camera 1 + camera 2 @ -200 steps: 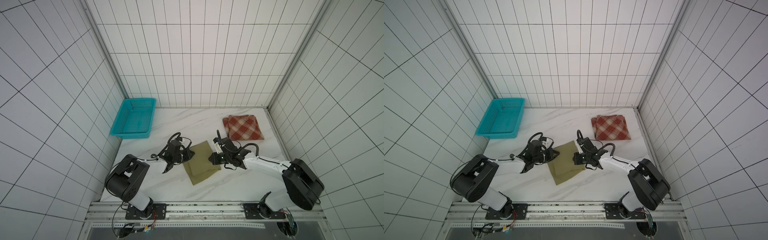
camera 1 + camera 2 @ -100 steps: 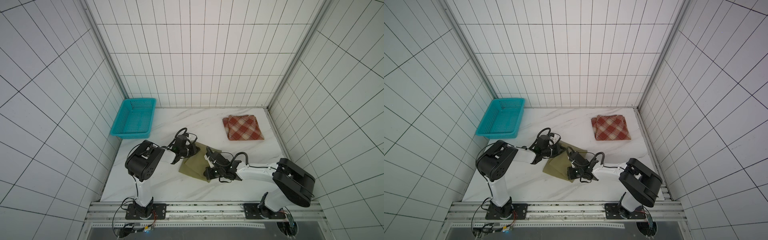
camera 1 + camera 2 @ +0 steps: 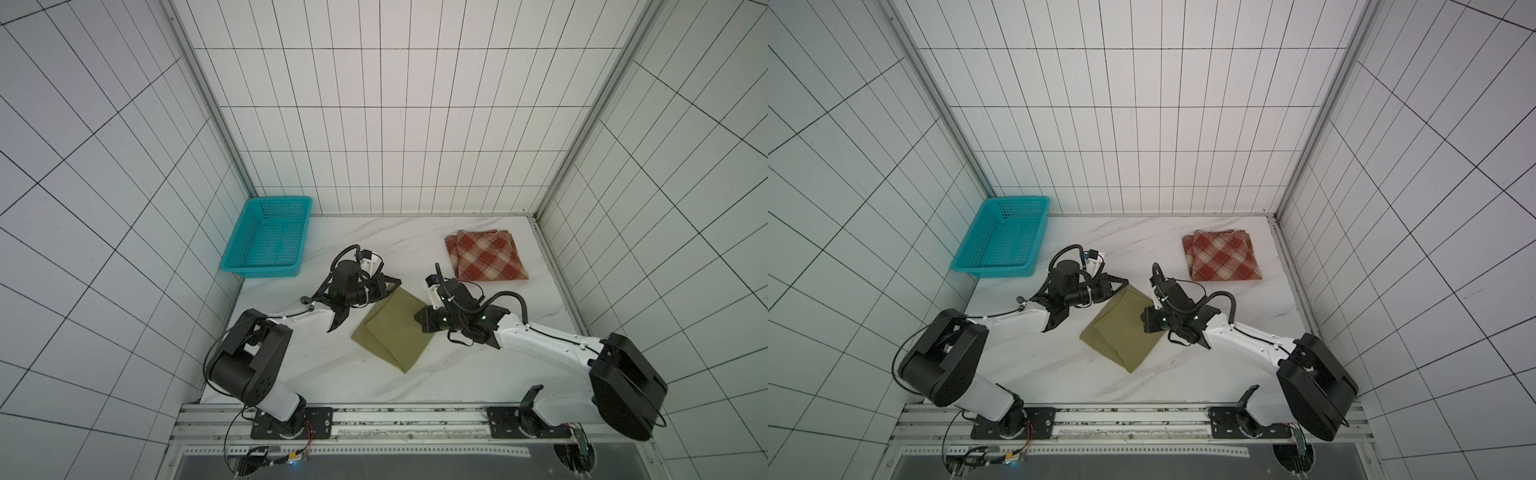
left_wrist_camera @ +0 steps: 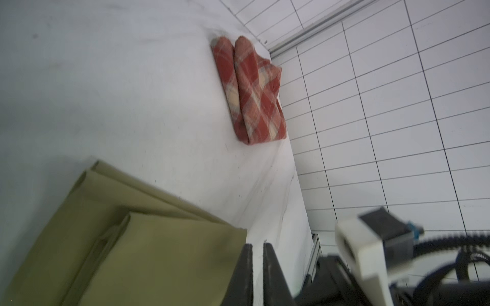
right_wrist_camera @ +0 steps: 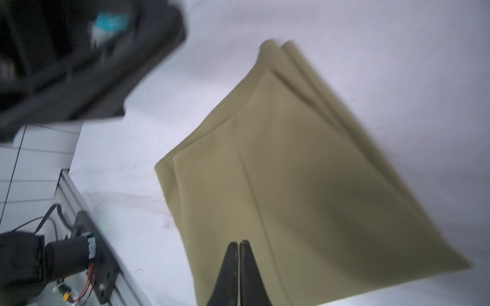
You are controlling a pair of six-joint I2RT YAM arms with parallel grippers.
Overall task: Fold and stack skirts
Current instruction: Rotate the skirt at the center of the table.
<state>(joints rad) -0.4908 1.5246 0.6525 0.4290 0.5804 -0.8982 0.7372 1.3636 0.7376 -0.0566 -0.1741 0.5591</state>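
**Q:** How far along is the folding and stacking?

**A:** Both skirts are lying folded on the marble table [image 3: 374, 237]. The plaid skirt [image 3: 486, 255] is sitting as a compact packet near the far right corner, close to the wall rail. The olive skirt [image 3: 392, 328] is lying near the middle, between the two arms. It is folded into a layered rectangle turned diagonally, and its stacked edges are showing in the left wrist view. The two skirts are lying well apart, so the folding is looking complete and the stacking not yet done. One skirt is waiting to be carried onto the other.

**Q:** What are the grippers doing?

**A:** The left gripper [image 3: 394, 286] is hanging at the olive skirt's far corner. In its wrist view the jaws are standing nearly together, leaving only a thin slit with no cloth in it, and the corner is lying just beside them. The right gripper [image 3: 419, 326] is reaching over the edge of the same skirt on the right arm's side. Its jaws are pressing tip to tip, with no fabric showing between them. As far as the views are showing, neither is holding anything.

**Q:** And the container?

**A:** The teal basket [image 3: 259, 270] is standing at the far left of the table, against the wall and well apart from both skirts. Its perforated floor is showing bare in both top views, and nothing is lying in it.
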